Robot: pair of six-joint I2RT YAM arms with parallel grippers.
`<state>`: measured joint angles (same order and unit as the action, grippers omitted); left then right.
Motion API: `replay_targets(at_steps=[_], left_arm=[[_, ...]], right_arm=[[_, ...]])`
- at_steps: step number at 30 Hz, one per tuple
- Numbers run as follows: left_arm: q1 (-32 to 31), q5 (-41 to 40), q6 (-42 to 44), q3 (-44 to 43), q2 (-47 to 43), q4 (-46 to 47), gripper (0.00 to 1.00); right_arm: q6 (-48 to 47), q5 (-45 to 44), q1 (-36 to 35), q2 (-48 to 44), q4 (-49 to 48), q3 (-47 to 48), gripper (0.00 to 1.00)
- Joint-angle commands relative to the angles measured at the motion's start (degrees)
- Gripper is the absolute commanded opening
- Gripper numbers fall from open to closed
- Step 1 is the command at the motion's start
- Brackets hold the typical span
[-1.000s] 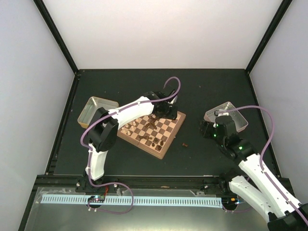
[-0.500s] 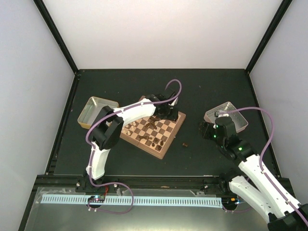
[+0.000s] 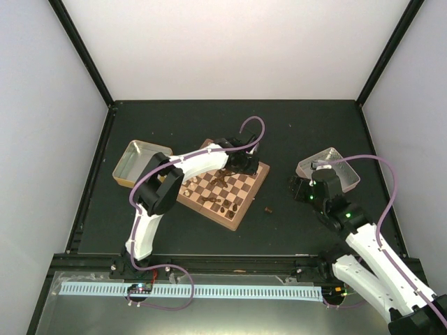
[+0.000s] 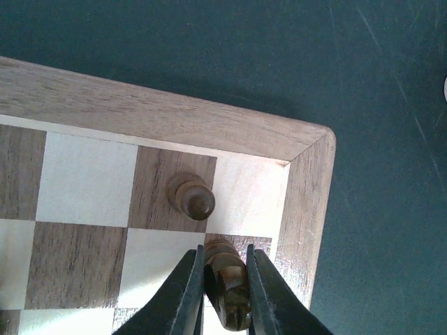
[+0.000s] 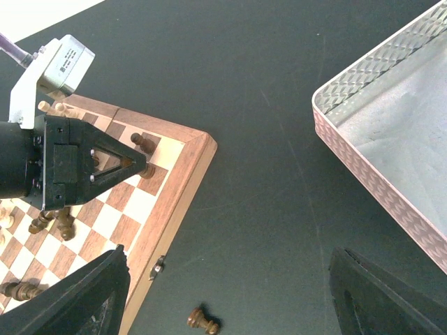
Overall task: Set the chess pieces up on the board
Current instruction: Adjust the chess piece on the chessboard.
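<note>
The left gripper (image 4: 223,257) pinches a dark piece (image 4: 228,289) over the board (image 4: 174,115), at an edge square near its corner, just beside a standing dark pawn (image 4: 191,197). It should seat the round base flat and centred, then part the fingers without nudging the pawn. The turned, glossy wood is likely slippery, and the board's veneer looks matte. The right gripper (image 5: 230,300) hangs spread wide off the board's side.

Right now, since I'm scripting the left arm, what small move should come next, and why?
Probably a small opening of the fingers to release the piece. The left gripper pinches a dark piece near the corner of the board, and a standing dark pawn sits close beside it, so parting the fingers only slightly should avoid knocking it.
</note>
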<state>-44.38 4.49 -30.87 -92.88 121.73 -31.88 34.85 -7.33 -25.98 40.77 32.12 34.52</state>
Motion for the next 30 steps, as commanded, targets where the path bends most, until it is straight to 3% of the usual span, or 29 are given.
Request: replay_targets(at_steps=[1, 7, 17, 30], left_arm=[[-0.5, -1.1, -0.1, -1.5, 0.2, -1.1, 0.12], [-1.2, -0.2, 0.2, -0.4, -0.7, -1.8, 0.09], [-1.9, -0.6, -0.1, -0.1, -0.4, -2.7, 0.12], [-1.9, -2.4, 0.6, 0.1, -5.1, -5.2, 0.45]], right_arm=[[-0.3, 0.1, 0.3, -0.7, -1.2, -0.3, 0.79], [-0.5, 0.1, 0.3, -1.1, -0.9, -0.5, 0.79], [-0.2, 0.7, 0.3, -1.2, -1.2, -1.4, 0.79], [-1.8, 7.6, 0.3, 4.1, 0.4, -1.8, 0.78]])
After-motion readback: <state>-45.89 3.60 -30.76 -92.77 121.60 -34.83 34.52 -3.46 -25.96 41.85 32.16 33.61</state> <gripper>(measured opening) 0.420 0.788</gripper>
